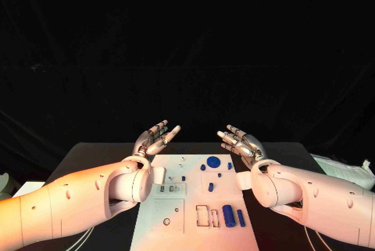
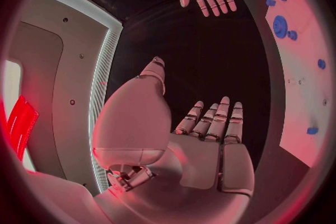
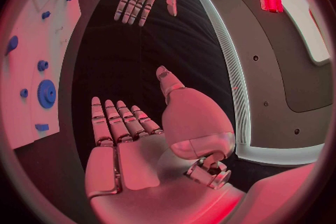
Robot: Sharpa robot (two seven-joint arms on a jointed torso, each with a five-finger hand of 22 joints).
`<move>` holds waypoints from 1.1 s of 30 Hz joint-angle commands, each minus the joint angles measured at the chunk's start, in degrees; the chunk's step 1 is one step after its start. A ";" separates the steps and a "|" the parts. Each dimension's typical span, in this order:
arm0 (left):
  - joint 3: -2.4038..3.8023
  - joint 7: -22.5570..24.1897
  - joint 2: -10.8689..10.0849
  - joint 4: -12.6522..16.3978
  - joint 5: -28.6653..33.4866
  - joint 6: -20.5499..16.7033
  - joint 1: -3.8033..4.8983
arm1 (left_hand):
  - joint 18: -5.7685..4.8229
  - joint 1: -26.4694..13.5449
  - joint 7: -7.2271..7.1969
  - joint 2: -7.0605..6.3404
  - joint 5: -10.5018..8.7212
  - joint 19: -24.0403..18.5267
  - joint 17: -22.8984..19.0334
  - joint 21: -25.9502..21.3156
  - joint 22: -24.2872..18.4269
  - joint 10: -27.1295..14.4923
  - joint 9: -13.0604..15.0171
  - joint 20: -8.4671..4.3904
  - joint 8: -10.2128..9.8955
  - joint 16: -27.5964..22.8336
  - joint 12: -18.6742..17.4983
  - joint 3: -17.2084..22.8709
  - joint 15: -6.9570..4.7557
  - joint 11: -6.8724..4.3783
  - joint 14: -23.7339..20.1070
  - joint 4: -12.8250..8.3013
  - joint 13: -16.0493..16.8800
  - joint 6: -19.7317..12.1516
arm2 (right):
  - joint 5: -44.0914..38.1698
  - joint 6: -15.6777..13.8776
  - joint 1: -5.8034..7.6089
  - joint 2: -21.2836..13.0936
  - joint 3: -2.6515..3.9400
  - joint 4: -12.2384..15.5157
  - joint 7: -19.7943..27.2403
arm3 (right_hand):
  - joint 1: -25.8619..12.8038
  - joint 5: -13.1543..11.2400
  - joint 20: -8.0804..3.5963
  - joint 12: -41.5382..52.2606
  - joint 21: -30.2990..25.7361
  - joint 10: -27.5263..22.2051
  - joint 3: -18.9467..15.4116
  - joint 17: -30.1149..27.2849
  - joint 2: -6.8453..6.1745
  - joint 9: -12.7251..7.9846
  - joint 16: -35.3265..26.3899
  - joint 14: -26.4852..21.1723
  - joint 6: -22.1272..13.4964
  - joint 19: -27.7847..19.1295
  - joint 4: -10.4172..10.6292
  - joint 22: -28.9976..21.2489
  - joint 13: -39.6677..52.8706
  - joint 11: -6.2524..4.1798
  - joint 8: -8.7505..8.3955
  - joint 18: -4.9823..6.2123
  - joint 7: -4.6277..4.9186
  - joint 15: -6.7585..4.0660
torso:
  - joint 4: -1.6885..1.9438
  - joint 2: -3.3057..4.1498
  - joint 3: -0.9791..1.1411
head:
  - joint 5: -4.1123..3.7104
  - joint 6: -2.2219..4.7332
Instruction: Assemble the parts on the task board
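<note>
- Left hand (image 1: 156, 138): raised above the far left corner of the task board (image 1: 176, 221), fingers spread wide, holding nothing.
- Right hand (image 1: 242, 142): raised above the far right corner, likewise spread wide and holding nothing.
- Task board: white plate at the table's middle, between the two forearms.
- Parts: a blue disc (image 1: 213, 162) and small blue pieces at the far end; a blue cylinder (image 1: 228, 215) and a slimmer blue bar (image 1: 240, 218) at the near right.
- Risk, as a judgement: the forearms flank the board closely, so a descending reach could knock loose parts or shift the board.
</note>
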 commanded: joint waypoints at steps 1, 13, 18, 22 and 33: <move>-0.01 0.81 0.17 -0.12 0.37 4.96 0.16 | 0.45 3.55 7.89 1.09 0.29 1.01 0.42 0.72 0.27 2.62 0.30 1.10 0.50 0.66 0.47 1.25 0.74 0.92 3.10 0.72 0.30 2.74 | -6.40 11.34 0.03 0.37 -0.05 -0.79 -3.83 | 6.13 0.23 0.49 1.09 1.02 7.78 1.02 0.53 -0.18 0.56 0.86 6.70 6.08 5.95 -3.66 0.66 0.62 0.15 0.98 2.00 8.22 -0.07 | 0.00 0.00 0.00 | 0.01 0.01; 0.02 0.70 -2.50 -0.74 0.99 8.18 0.69 | 3.70 7.48 6.73 6.12 -0.33 28.74 2.94 9.04 4.00 33.93 2.21 0.60 4.72 6.66 4.76 2.56 -2.59 -1.22 28.79 -1.47 2.23 28.44 | -23.40 4.70 0.51 0.09 0.29 -5.15 -4.09 | 9.71 -0.32 -1.22 4.42 7.84 38.41 4.80 1.77 -0.69 2.23 5.45 39.73 37.21 30.41 -9.58 2.36 1.58 -3.87 4.25 6.67 4.73 -4.90 | -0.07 0.77 -0.42 | -0.60 0.48; 0.67 0.30 -3.89 0.68 0.70 9.43 1.13 | 4.28 9.04 5.06 7.26 -0.31 36.83 3.88 11.34 4.46 40.90 2.26 -1.27 5.46 8.83 5.86 2.27 -5.16 -3.36 37.22 -3.91 2.21 36.09 | -32.14 4.33 1.28 -0.32 0.72 -5.24 -5.09 | 8.49 -1.09 -3.17 3.90 9.03 43.63 7.77 1.95 -0.87 2.18 5.58 45.55 41.24 34.90 -10.99 2.12 1.63 -5.30 3.78 6.68 3.79 -6.80 | 0.07 2.17 -0.71 | -0.85 0.76; 0.96 -0.53 -4.99 2.11 0.61 10.69 1.57 | 4.32 9.24 4.45 7.60 -0.33 39.72 4.60 11.74 4.33 43.80 2.06 -2.25 5.20 9.03 5.74 1.96 -6.13 -4.17 40.35 -4.86 2.23 38.31 | -39.63 4.42 2.24 -0.88 1.12 -5.21 -6.42 | 8.31 -1.13 -4.95 3.96 10.73 47.42 9.79 2.37 -1.53 2.27 6.08 49.35 43.45 39.06 -11.24 2.51 1.73 -6.46 3.68 6.64 3.23 -8.23 | 0.55 3.18 -0.87 | -1.19 1.18; 1.17 -1.60 -8.94 9.58 3.74 13.38 2.77 | 4.26 9.39 4.25 7.76 -0.34 41.64 5.30 11.51 3.88 45.09 1.83 -2.79 4.02 8.27 4.54 1.57 -6.57 -4.44 42.12 -5.97 2.10 39.17 | -70.14 9.14 6.05 -1.95 2.05 -5.09 -17.82 | 10.52 -0.59 -9.62 3.18 17.85 53.68 11.41 5.31 -6.16 2.38 9.24 60.45 47.43 48.91 -10.80 5.55 2.00 -8.94 3.26 6.60 1.41 -12.09 | 2.59 6.71 -1.85 | -2.76 1.73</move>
